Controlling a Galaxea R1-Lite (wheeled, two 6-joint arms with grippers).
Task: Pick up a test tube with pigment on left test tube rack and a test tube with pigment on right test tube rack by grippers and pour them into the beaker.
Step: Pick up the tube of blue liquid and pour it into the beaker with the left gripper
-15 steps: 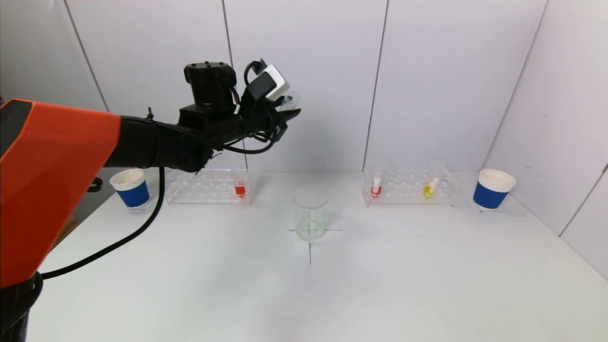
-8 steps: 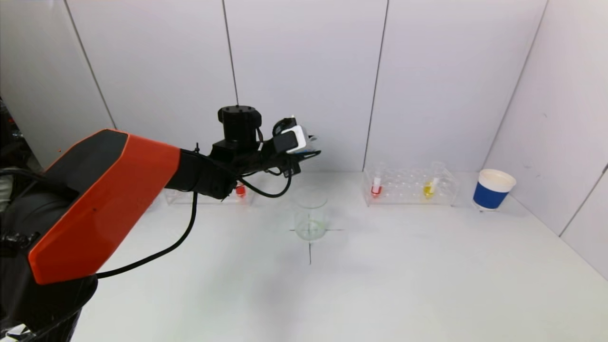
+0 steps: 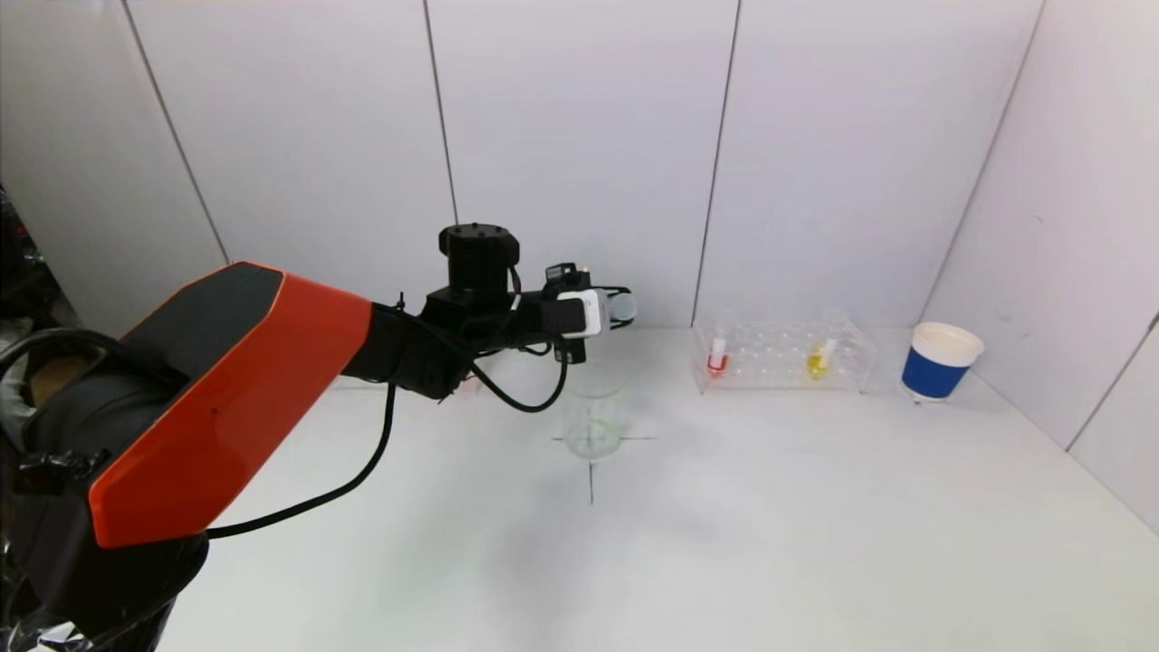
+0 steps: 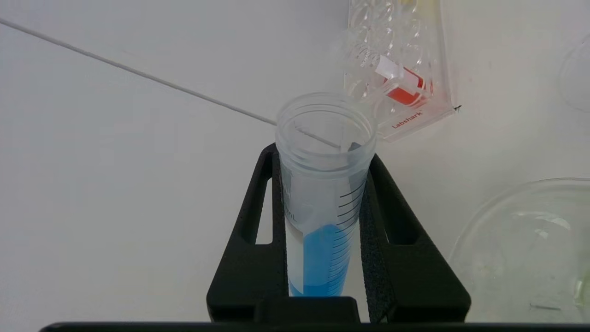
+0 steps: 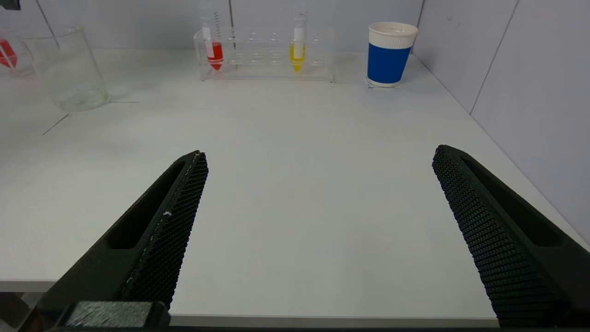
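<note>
My left gripper (image 3: 616, 306) is shut on a clear test tube with blue pigment (image 4: 322, 216), held tilted near level, a little above and behind the glass beaker (image 3: 592, 415). The tube's open mouth (image 3: 623, 308) points toward the head camera. The beaker also shows in the left wrist view (image 4: 530, 249) and the right wrist view (image 5: 64, 69). The right rack (image 3: 783, 355) holds a red tube (image 3: 717, 355) and a yellow tube (image 3: 820, 357). The left rack is mostly hidden behind my left arm. My right gripper (image 5: 318, 230) is open and empty over the table's near right edge, out of the head view.
A blue paper cup (image 3: 940, 360) stands right of the right rack. A red tube in the left rack shows at the edge of the right wrist view (image 5: 7, 53). White walls close the back and right side. A black cross marks the table under the beaker.
My left arm has come down and moved right with the blue tube, from high above the left rack to just over the beaker. The tube has tilted toward level.
</note>
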